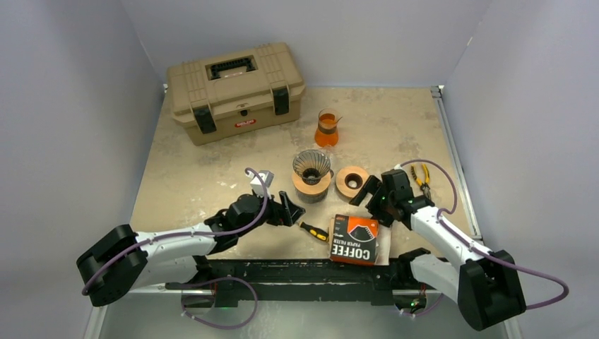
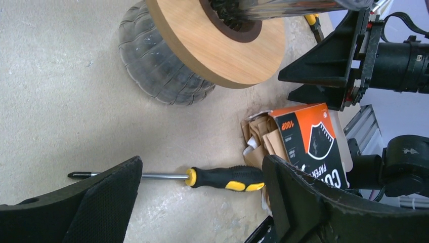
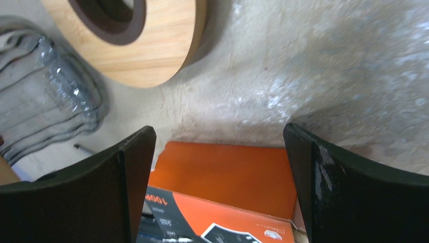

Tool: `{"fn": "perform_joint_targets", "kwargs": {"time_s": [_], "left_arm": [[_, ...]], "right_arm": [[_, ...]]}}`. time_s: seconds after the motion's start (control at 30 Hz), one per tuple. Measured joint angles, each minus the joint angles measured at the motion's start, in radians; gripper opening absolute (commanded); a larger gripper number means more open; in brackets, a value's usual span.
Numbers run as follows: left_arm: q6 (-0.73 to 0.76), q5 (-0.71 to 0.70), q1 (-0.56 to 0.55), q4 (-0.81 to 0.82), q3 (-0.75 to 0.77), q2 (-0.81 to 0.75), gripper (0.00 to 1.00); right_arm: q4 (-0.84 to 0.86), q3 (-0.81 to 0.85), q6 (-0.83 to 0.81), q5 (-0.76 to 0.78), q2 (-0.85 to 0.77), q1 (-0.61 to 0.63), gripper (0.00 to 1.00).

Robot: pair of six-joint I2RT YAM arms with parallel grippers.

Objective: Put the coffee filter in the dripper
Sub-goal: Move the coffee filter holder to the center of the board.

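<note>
Right gripper (image 3: 218,132) hangs with fingers spread wide, coffee filter box (image 3: 222,167) just beneath.
Left gripper (image 2: 202,161) gapes empty, glass dripper (image 1: 312,167) just ahead.

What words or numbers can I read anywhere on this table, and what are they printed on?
"COFFEE": on the orange coffee filter box, in large white letters.
"PAPER FILTER": on the same box, in smaller letters next to "COFFEE".
"100P": near one end of the box, seen from the left wrist view.
Red label on the tan toolbox: too small to read.
Fine print on the box, right wrist view: blurred.
</note>
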Motion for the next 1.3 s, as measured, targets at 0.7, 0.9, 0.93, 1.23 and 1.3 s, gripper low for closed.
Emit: {"fn": "perform_joint_targets", "kwargs": {"time_s": [0.7,0.9,0.93,1.23,1.3], "left_arm": [[-0.061,0.031,0.0,0.078,0.004,0.036,0.85],[-0.114,0.068,0.0,0.163,-0.04,0.095,0.8],[-0.122,0.077,-0.001,0.177,-0.048,0.11,0.79],[-0.174,0.116,-0.052,0.298,-0.064,0.208,0.61],[-0.185,0.119,-0.072,0.325,-0.064,0.24,0.58]], "right_arm": [[0.056,-0.008,0.01,-0.143,-0.062,0.0,0.99],[0.055,0.045,-0.035,-0.076,-0.077,0.0,0.99],[0.057,0.047,-0.043,-0.071,-0.08,0.0,0.99],[0.073,0.048,-0.094,-0.049,-0.114,0.0,0.99],[0.079,0.048,-0.101,-0.051,-0.121,0.0,0.99]]}}
